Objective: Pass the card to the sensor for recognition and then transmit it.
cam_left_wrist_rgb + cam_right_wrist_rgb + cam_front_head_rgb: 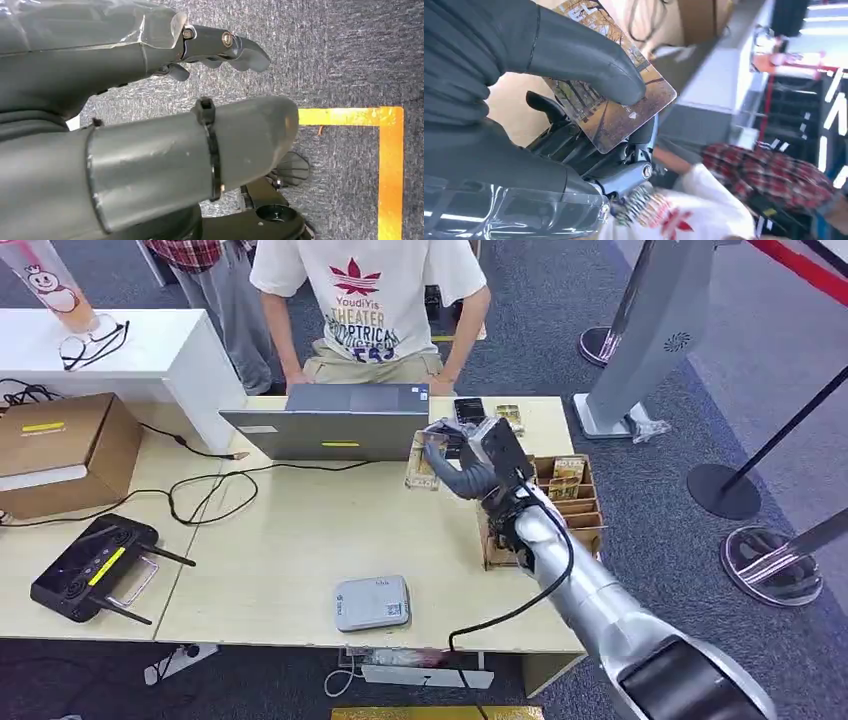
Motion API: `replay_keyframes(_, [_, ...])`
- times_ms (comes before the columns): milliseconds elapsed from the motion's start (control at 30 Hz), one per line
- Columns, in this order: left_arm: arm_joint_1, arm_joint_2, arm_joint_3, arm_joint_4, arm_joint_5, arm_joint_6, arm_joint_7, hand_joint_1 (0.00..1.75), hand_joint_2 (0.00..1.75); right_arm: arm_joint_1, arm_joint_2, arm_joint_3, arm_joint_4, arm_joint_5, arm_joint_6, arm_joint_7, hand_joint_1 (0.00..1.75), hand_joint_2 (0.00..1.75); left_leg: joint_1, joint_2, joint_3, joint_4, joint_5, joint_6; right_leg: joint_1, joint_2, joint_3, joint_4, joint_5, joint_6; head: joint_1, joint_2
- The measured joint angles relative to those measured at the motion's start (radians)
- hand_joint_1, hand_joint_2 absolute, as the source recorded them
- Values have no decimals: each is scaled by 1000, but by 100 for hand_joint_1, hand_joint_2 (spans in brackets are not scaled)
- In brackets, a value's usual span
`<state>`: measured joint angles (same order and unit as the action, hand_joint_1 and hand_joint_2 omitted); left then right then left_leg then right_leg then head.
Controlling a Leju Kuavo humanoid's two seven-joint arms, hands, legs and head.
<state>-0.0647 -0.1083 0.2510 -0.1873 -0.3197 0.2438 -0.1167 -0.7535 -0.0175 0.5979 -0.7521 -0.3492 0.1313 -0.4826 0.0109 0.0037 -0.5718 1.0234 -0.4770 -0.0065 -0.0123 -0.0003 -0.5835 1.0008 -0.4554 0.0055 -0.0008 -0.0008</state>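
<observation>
While the right hand (462, 462) reaches over the far right of the table (290, 540), its thumb (589, 62) and fingers pinch the card (616, 107), holding it beside the laptop (325, 420). At the near edge lies the grey sensor (372, 602). Over carpet, the left hand (150, 100) holds nothing, fingers apart.

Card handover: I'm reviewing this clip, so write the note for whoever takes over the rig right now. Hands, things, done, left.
Right hand: raised over the table's far right side, pinching the card between thumb and fingers.
Left hand: hangs over the carpet, holds nothing, fingers apart.
Sensor: grey pad near the table's front edge, nothing on it.
Card box: at the right edge, more cards inside.
Person: stands behind the laptop.
Done: card picked up.
Left: present the card to the sensor, then pass it on, probably to the person.
</observation>
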Motion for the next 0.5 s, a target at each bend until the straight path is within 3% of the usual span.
replay_keyframes(367, [-3, -1, 0, 0, 0, 0, 10, 0, 0, -31, -7, -102, -83, 123, -60, 13, 175, 175, 0, 0, 0, 0, 0, 0, 0, 0, 0, 0, 0, 0, 0, 0])
replay_keyframes(500, [-5, -5, 0, 0, -1, 0, 11, 0, 0, -68, -4, -116, -81, 201, -130, 13, 175, 175, 0, 0, 0, 0, 0, 0, 0, 0, 0, 0, 0, 0, 0, 0])
